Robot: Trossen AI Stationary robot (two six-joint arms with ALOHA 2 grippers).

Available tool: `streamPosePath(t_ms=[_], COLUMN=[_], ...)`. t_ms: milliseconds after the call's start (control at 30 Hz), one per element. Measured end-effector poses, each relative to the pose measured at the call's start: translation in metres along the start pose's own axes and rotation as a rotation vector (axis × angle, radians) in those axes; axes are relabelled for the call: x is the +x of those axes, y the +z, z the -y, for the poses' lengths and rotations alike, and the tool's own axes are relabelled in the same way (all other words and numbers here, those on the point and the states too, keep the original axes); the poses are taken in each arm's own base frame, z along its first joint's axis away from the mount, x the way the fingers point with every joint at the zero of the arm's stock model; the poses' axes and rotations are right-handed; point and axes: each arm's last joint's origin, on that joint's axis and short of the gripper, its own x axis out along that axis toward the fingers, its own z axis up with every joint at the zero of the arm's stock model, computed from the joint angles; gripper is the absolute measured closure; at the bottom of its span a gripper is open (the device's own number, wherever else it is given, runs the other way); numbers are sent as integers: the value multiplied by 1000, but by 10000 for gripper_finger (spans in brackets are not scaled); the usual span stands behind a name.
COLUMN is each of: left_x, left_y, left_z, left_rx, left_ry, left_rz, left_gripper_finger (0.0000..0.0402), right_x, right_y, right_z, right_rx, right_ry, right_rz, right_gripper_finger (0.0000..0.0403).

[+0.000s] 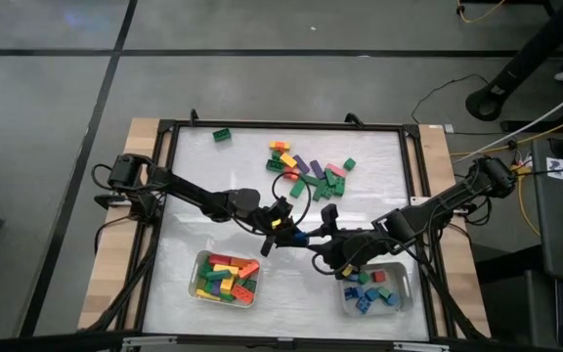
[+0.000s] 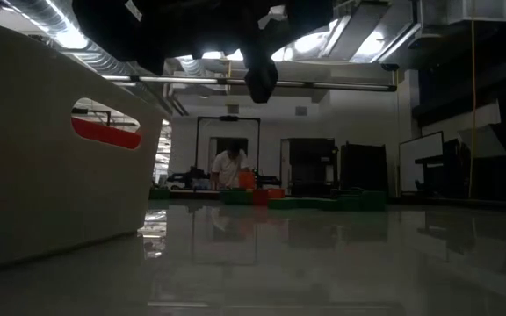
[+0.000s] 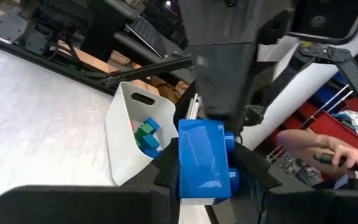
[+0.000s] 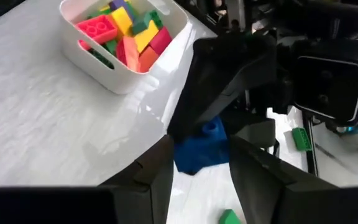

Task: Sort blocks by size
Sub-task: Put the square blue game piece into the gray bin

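Mid-handoff above the counter (image 1: 194, 176): left tool (image 1: 283, 227) and right tool (image 1: 313, 233) both clamp one blue block (image 3: 204, 160). Early release drops it short of right tray (image 1: 399, 284).

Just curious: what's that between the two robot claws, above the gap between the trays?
A small blue block, pinched by the left gripper and the right gripper together; both wrist views show it best.
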Motion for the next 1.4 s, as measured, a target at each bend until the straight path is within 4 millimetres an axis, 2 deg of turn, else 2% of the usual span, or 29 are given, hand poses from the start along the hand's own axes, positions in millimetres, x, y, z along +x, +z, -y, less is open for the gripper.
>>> streamPosePath(t_ms=[367,700,1033,1200,1400], left_x=[1,1,1,1,1], left_y=[-2,-2,-7,-9,-9], left_z=[5,5,2,1,0], left_rx=[3,3,-8,-13,-17], left_ry=[-27,-26,-10,0,8], left_rz=[-10,-9,-44,-57,-65], left_gripper_finger=[320,320,320,320,320], right_x=[0,0,19,21,21], right_y=[2,4,-1,0,-1], right_z=[0,0,-10,-10,-12], right_rx=[-14,48,21,-3,45], right_ry=[33,23,15,12,86], right_rz=[26,41,-9,-2,-2], right_gripper_finger=[251,251,251,251,251])
